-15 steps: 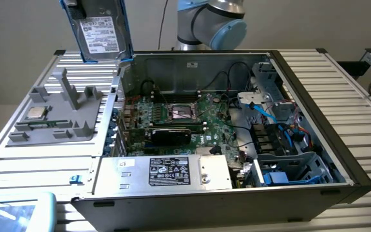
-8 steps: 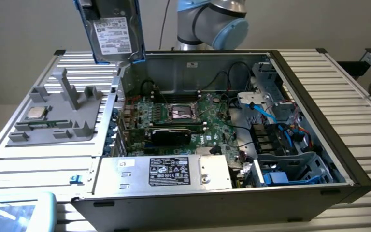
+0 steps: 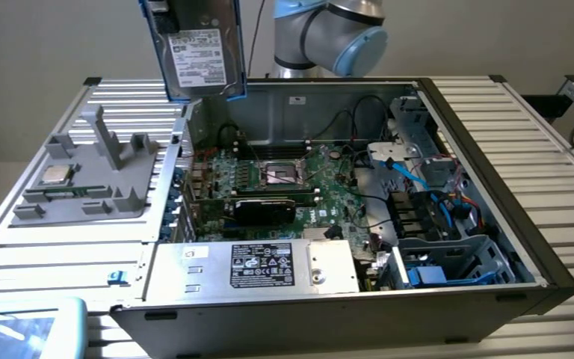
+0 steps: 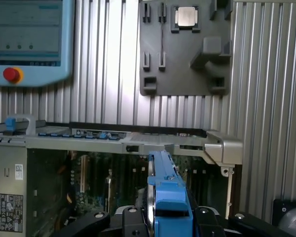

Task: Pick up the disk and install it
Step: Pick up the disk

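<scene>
The disk (image 3: pixel 199 52), a silver-grey drive with a white label in a blue carrier, hangs upright in the air above the back corner of the open computer case (image 3: pixel 526 247), on the exterior view's left. In the wrist view the disk (image 4: pixel 167 192) shows edge-on, its blue carrier clamped between the black fingers (image 4: pixel 130 219) of my gripper (image 4: pixel 168 217). The gripper is shut on it. Below the disk lies the case rim (image 4: pixel 138 140), with the motherboard (image 3: pixel 287 179) further down.
A blue-trimmed drive cage (image 3: pixel 447 265) sits in the case's near corner at the exterior view's right, beside a silver box with a black label (image 3: pixel 267 265). A grey fixture (image 3: pixel 87 176) holding a small CPU chip (image 3: pixel 56 175) lies outside the case. A teach pendant (image 3: pixel 23 325) rests nearby.
</scene>
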Robot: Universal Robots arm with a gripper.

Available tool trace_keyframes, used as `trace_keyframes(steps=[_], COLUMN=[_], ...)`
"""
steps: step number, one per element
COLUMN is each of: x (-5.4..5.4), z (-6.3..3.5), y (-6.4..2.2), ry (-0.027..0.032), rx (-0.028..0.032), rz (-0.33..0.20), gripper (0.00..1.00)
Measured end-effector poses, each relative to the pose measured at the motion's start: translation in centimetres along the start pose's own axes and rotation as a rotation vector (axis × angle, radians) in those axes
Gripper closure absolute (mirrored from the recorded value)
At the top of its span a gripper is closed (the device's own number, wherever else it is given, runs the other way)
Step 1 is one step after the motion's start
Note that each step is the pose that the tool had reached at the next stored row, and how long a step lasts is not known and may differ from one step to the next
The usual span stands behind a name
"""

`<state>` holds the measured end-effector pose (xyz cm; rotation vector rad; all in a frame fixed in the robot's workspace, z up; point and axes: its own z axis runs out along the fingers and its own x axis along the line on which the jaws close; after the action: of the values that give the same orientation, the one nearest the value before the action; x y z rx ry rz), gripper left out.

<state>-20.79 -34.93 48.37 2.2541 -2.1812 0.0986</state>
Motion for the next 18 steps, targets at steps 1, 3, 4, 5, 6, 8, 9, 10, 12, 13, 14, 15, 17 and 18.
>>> trace_keyframes(steps=[1, 3, 4, 5, 6, 8, 9, 10, 12, 13, 14, 15, 17, 18], x=[0.2, 0.5, 0.7, 1.0, 1.3, 1.9, 2.2, 2.6, 3.2, 3.4, 3.7, 3.9, 4.2, 4.4], z=[0.01, 0.04, 0.07, 0.09, 0.11, 0.15, 0.17, 0.19, 0.23, 0.26, 0.28, 0.31, 0.35, 0.38], y=[-0.39, -1.15, -1.44, -1.64, -1.76, -1.91, -2.01, -2.15, -2.58, -2.87, -3.19, -3.54, -4.29, -4.72], ry=[0.0000, 0.0000, 0.0000, 0.0000, 0.0000, 0.0000, 0.0000, 0.0000, 0.0000, -0.0001, -0.0002, -0.0004, -0.0007, -0.0010], rx=[0.0000, 0.0000, 0.0000, 0.0001, 0.0000, 0.0000, 0.0001, 0.0001, 0.0000, 0.0001, 0.0000, 0.0001, 0.0001, 0.0000], rz=[0.000, 0.000, 0.000, 0.000, 0.000, 0.000, 0.000, 0.000, 0.000, 0.000, 0.000, 0.000, 0.000, 0.000], gripper=[0.63, 0.63, 0.63, 0.63, 0.63, 0.63, 0.63, 0.63, 0.63, 0.63, 0.63, 0.63, 0.63, 0.63])
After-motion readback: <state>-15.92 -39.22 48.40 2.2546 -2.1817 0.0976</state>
